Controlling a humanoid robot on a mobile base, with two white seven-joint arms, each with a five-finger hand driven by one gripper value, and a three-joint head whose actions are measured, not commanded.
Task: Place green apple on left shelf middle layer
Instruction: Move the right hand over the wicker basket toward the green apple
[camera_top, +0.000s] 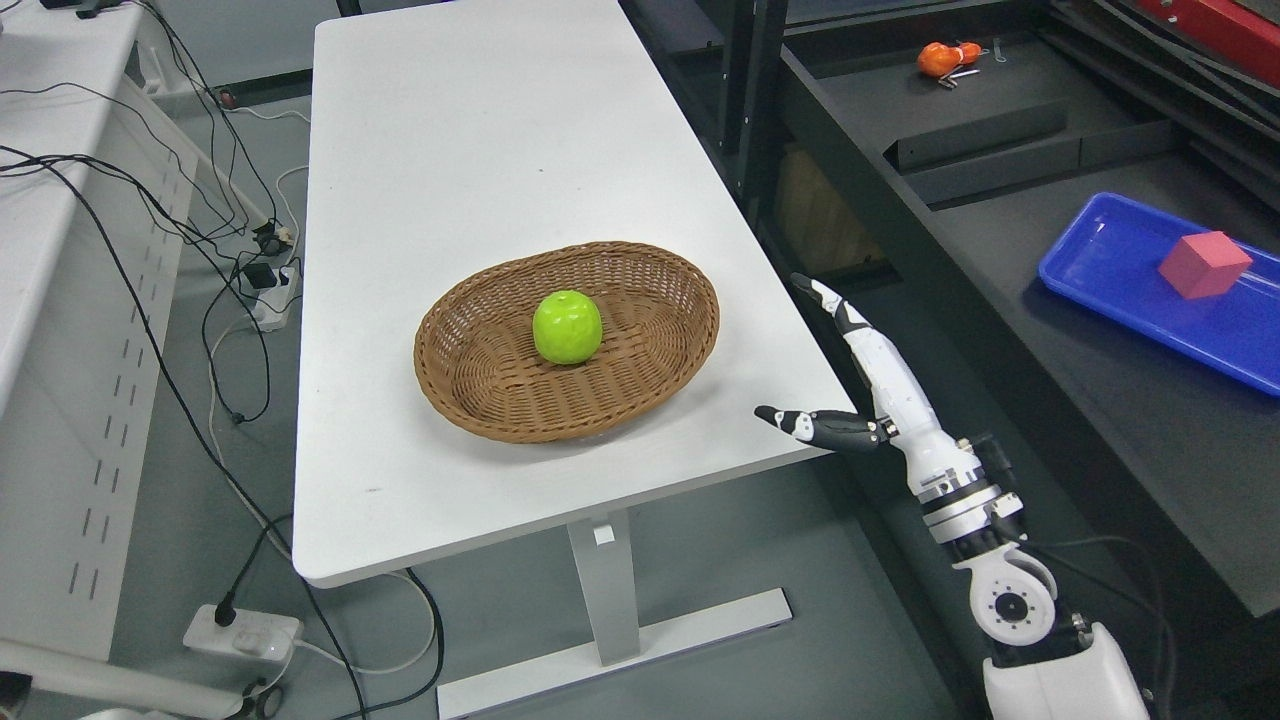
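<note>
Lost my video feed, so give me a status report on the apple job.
Right robot hand open, beside table's right edge. Left out of view. Green apple sitting in wicker basket, untouched. Nothing between hand and basket.

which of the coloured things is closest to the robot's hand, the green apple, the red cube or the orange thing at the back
The green apple in the wicker basket lies closest to the open right hand. The red cube sits farther right in the blue tray; the orange object is farthest.
</note>
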